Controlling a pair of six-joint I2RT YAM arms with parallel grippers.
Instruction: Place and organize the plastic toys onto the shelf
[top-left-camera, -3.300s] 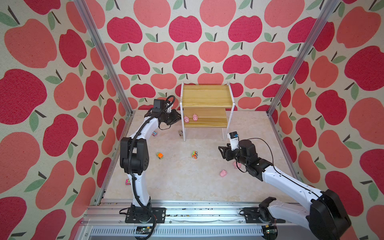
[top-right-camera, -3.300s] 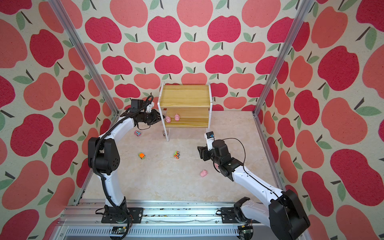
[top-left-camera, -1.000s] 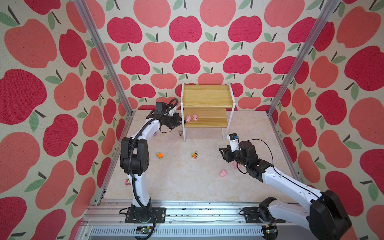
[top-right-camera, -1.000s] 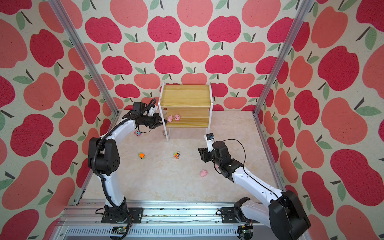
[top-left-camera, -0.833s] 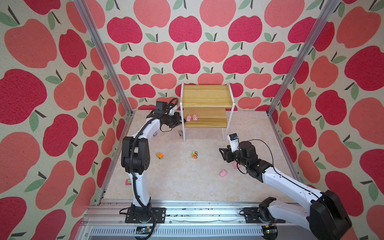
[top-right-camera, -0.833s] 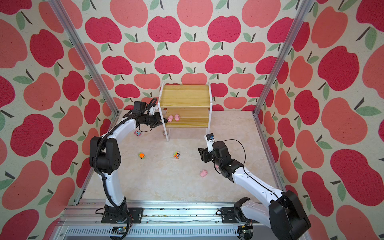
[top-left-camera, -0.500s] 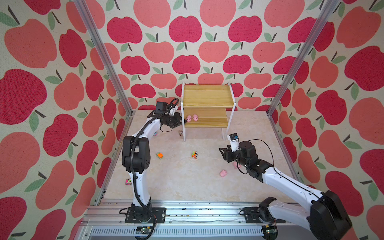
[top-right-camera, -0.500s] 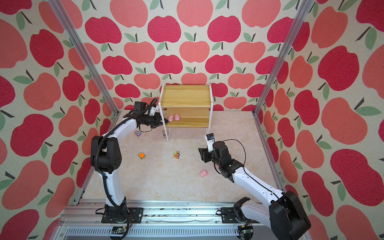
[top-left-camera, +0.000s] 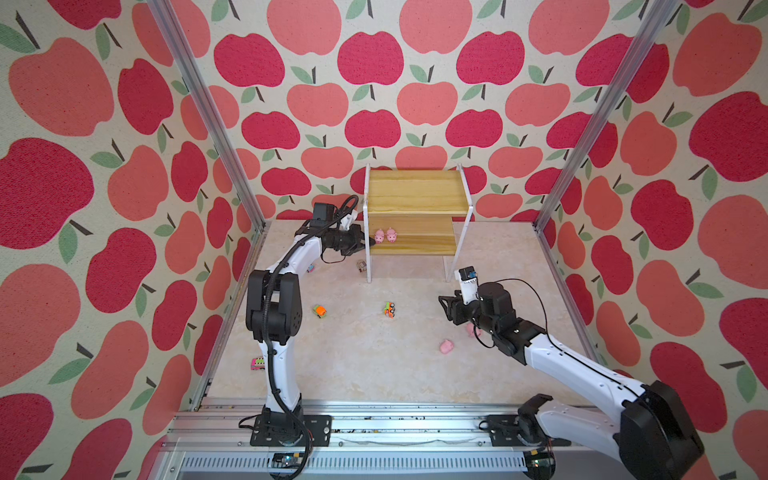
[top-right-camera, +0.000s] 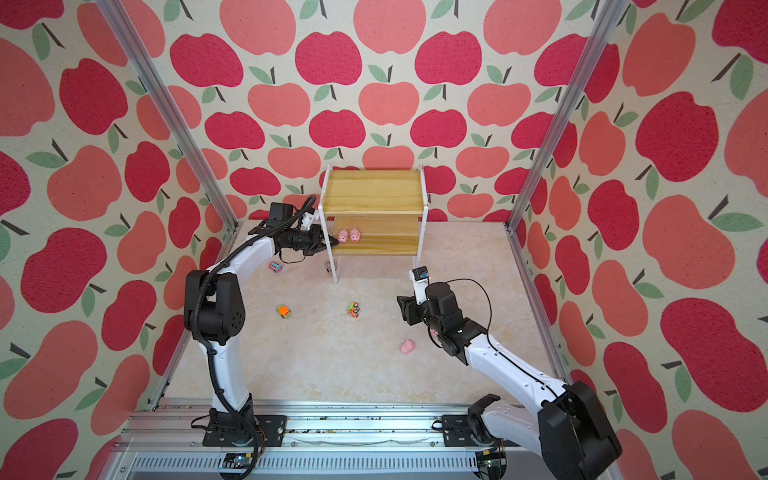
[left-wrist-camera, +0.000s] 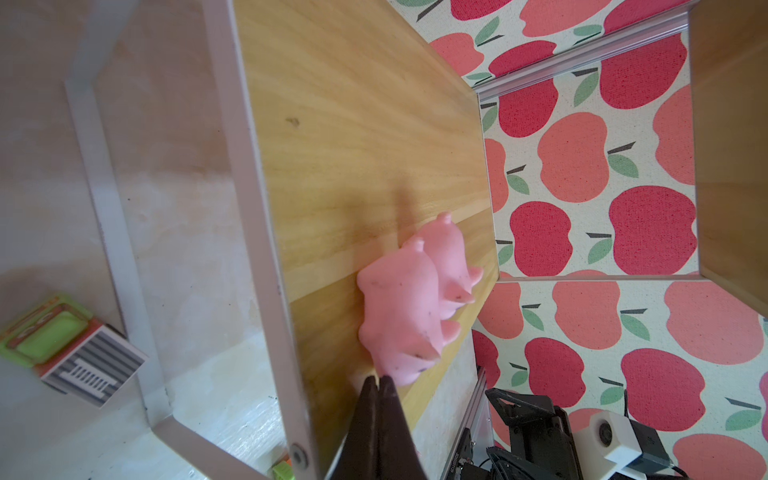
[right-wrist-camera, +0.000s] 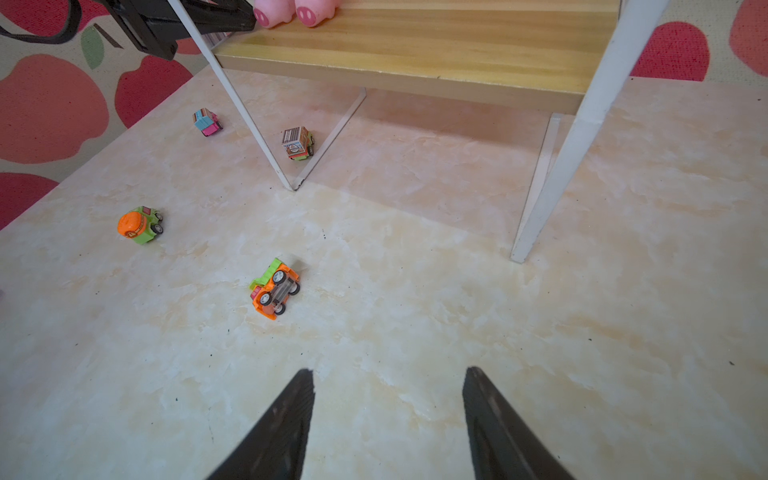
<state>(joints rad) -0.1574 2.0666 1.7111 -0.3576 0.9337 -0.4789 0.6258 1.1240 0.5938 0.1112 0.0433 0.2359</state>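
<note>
The shelf (top-left-camera: 415, 195) stands at the back, its wood boards in a white frame. Two pink pigs (top-left-camera: 379, 236) (top-left-camera: 391, 235) stand side by side, touching, at the left end of its lower board (left-wrist-camera: 353, 145). My left gripper (left-wrist-camera: 378, 380) is shut and empty, with its tips against the nearer pig (left-wrist-camera: 399, 316); in a top view the left gripper (top-right-camera: 334, 241) reaches in past the front left leg. My right gripper (right-wrist-camera: 388, 370) hangs open over bare floor, right of an orange-green truck (right-wrist-camera: 274, 293) lying on its side.
On the floor lie an orange-drum mixer truck (top-left-camera: 319, 310), a box truck (right-wrist-camera: 297, 143) by the shelf's leg, a pink-blue truck (top-right-camera: 274, 266), a pink truck (top-left-camera: 257, 363) and a pink pig (top-left-camera: 446, 346). Another pig (top-left-camera: 471, 330) peeks from behind the right arm.
The shut left gripper has crept rightward along the lower board. The nearer pig now stands closer to the other. The right arm has not moved.
</note>
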